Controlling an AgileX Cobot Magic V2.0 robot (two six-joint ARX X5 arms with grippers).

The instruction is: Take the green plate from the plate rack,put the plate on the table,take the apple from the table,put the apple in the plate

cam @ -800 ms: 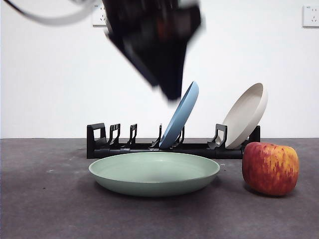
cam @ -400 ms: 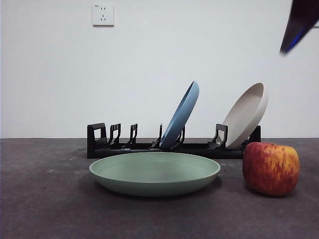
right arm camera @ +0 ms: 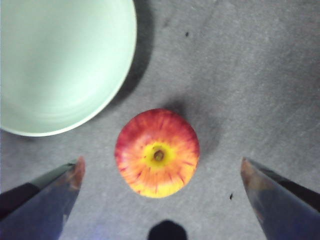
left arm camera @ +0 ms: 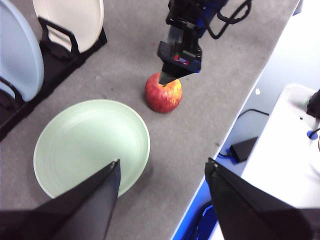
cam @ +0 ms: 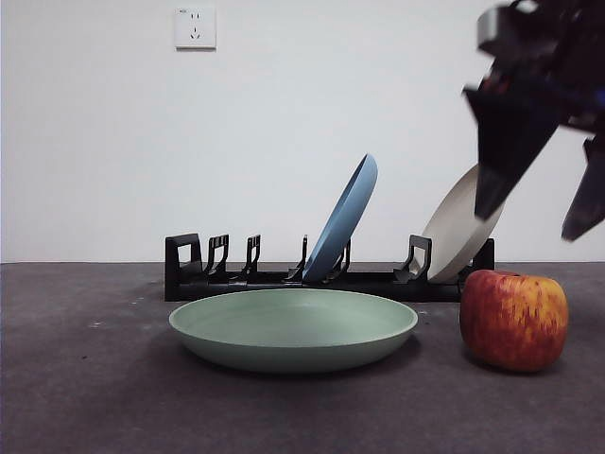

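The dark grey table [cam: 85,397] carries the black plate rack [cam: 236,279] at the back, the green plate [cam: 293,328] lying flat, and the apple [cam: 513,319] just beside it.

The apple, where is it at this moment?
In the front view the apple stands on the table at the right, beside the green plate without touching it; the open right pincer hangs above it.

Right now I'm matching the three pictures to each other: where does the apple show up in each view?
Front view: the apple sits on the table at the lower right.
Left wrist view: upper middle, partly behind the right gripper.
Right wrist view: centre, between the open jaws.
Shared landmark: the green plate beside it, apart.
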